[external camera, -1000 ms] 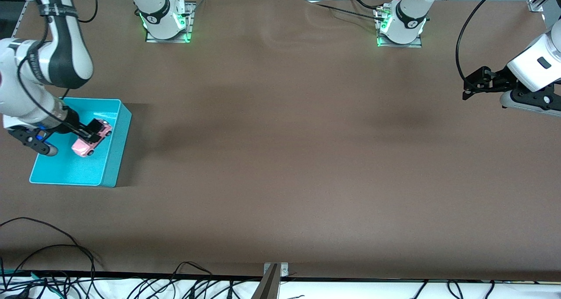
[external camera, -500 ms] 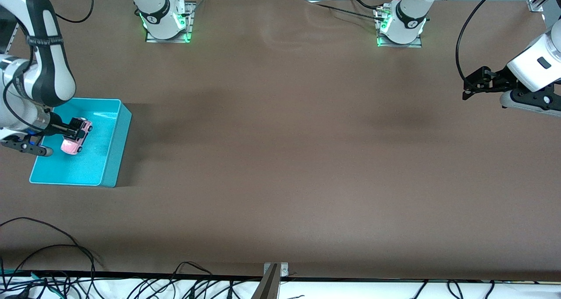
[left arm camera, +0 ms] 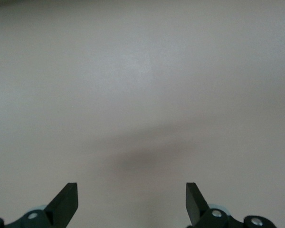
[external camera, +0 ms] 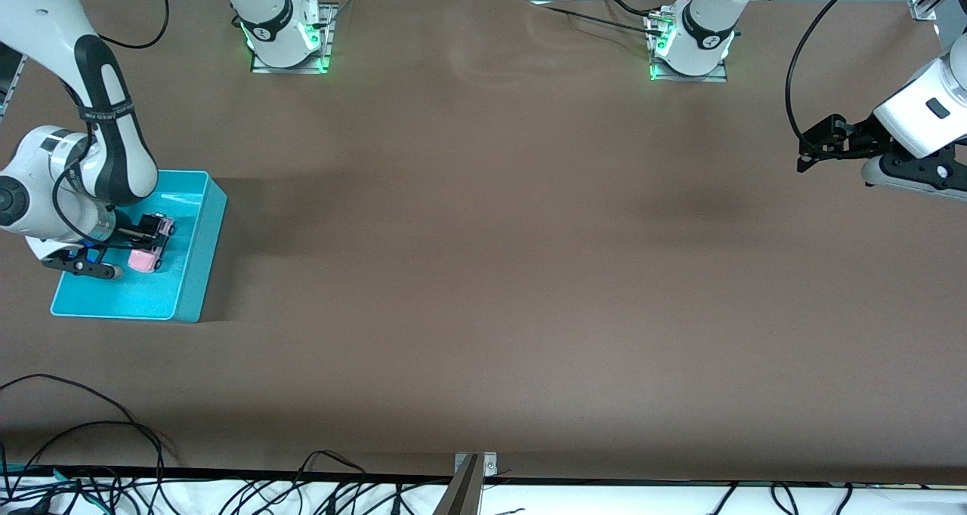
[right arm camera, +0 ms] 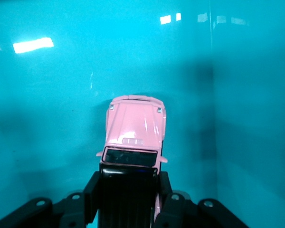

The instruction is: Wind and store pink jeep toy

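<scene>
front view, right fingers [external camera: 148,232] pinching pink jeep toy [external camera: 146,252], now lower in cyan bin [external camera: 193,273], left fingers [external camera: 807,155] spread

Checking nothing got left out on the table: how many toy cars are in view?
1: the pink jeep toy, held by the right claw inside the cyan bin.

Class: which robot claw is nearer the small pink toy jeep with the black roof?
Right. The right claw grips the small pink toy jeep inside the cyan bin; the left claw waits, open, above the table's other end.
</scene>
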